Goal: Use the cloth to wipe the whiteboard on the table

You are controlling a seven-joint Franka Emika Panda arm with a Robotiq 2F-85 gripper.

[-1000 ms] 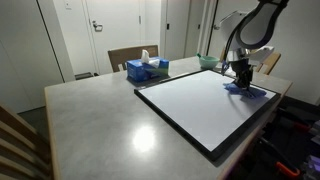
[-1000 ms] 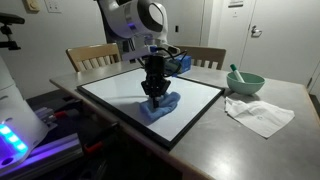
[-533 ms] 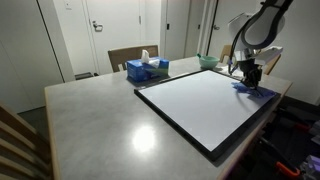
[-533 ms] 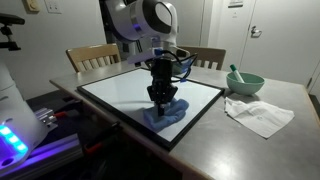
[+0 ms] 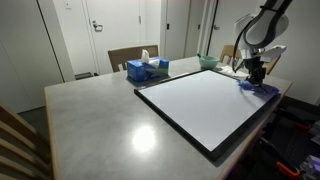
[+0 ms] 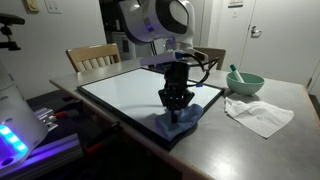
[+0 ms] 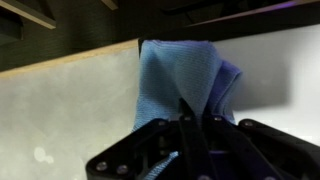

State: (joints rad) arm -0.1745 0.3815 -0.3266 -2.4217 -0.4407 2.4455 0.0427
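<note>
My gripper [image 6: 177,108] is pressed together, pinching the blue cloth [image 6: 186,121] down on the whiteboard [image 6: 120,88]. Over the last second I have dragged the cloth rightward in the picture, from nearer mid-board to the board's corner at lower centre, close against the black frame. In an exterior view it now lies far right, by the board's edge. I judge this stroke spent: next I open the gripper and leave the cloth at the corner of the board, which lies on the table [image 5: 90,110]

Gripper [image 6: 177,108] clamped on blue cloth [image 6: 184,124], pressing it on whiteboard [image 6: 125,85] nr corner, w/ crumpled paper [image 6: 260,116] & green bowl [image 6: 246,82] beside on table [image 6: 255,148].
</note>
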